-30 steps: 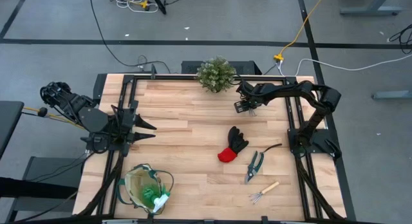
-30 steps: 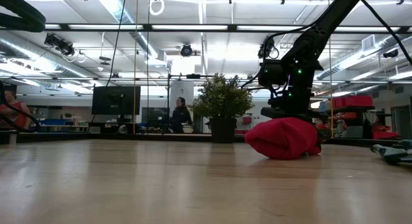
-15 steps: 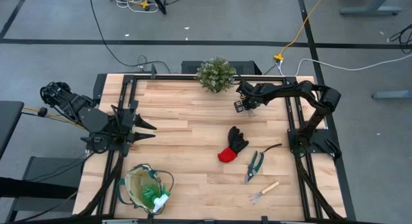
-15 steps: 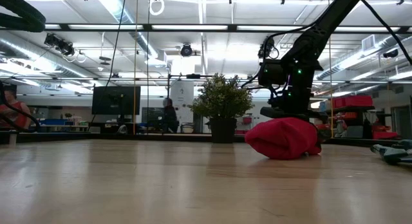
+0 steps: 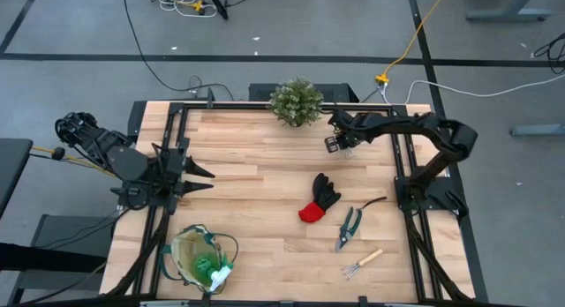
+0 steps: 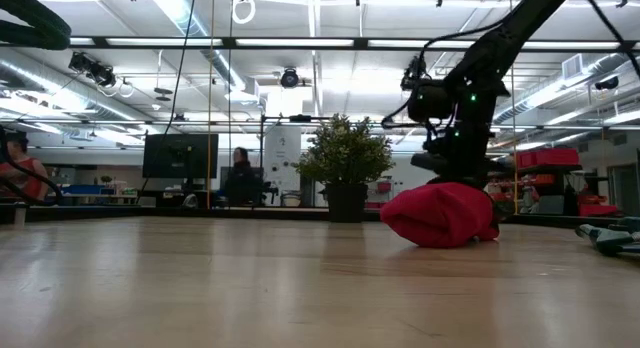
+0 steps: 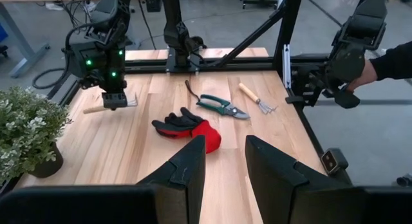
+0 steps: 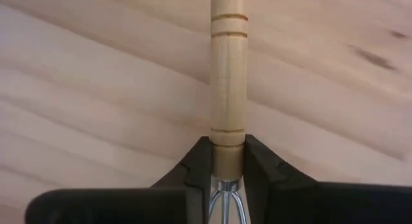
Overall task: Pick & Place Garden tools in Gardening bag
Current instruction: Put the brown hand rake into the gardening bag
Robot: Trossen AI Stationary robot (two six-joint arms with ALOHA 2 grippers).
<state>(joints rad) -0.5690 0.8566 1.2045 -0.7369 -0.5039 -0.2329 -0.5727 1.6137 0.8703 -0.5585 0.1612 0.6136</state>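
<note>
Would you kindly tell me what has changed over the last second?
The right gripper, shut on a rake, has lifted slightly and edged toward the table's right side. The left gripper stayed parked at the left; the glove, shears, second rake and bag lie unmoved.

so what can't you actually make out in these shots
- Bag contents, high view: too small; only something green shows inside.
- Rake tines, right wrist view: cut off by the bottom edge, between the right pincer fingers.
- Shears, low view: cut by the right edge.
</note>
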